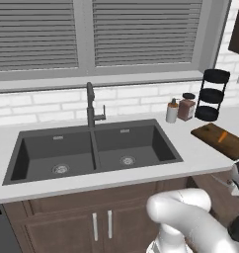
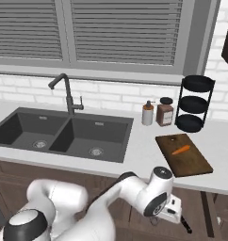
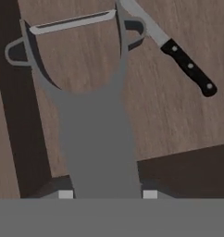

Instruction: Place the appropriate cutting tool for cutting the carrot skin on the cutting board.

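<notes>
The peeler (image 3: 93,125), a grey Y-shaped tool with its blade strip across the upper left of the hand view, runs up the middle of that frame from the bottom edge. Its handle sits squarely between the two finger tips (image 3: 65,194) at the bottom, which press in on it from either side, so the gripper (image 3: 107,194) is clamped on the handle. Behind it lies a brown wooden surface (image 3: 169,115), and a knife (image 3: 188,69) with a black riveted handle rests on that surface at the upper right of the frame, apart from the peeler.

In the right base view the gripper (image 2: 175,214) hangs low at the lower right, below the counter (image 2: 144,150) edge and in front of the cabinets. The cutting board (image 2: 184,155) lies on the counter at the right of the frame, with the carrot (image 2: 181,150) lying on its upper half. Behind the board stand a black round rack (image 2: 195,103), a soap bottle (image 2: 147,113) and a jar (image 2: 165,112). The sink (image 2: 64,134) and its tap (image 2: 66,94) take up the left of the frame.
</notes>
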